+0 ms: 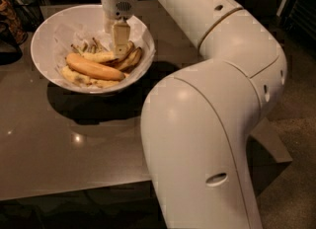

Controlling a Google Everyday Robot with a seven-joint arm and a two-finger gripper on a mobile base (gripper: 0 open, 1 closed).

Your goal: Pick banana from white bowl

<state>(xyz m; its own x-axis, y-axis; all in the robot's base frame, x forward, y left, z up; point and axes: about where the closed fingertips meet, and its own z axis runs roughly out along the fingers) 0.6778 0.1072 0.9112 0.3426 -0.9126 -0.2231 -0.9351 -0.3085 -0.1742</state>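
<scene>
The banana (94, 67) lay inside the white bowl (49, 35), not lifted. The gripper (120, 49) was down inside the bowl, beside the banana. It held nothing, though how far open it was could not be determined. Grasp and lift were outstanding.

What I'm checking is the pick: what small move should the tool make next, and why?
Probably lower the tool slightly. It hangs inside the bowl, tip just at the bananas on the pile's right side, and none is lifted yet, so it likely needs more depth to grasp one.
</scene>
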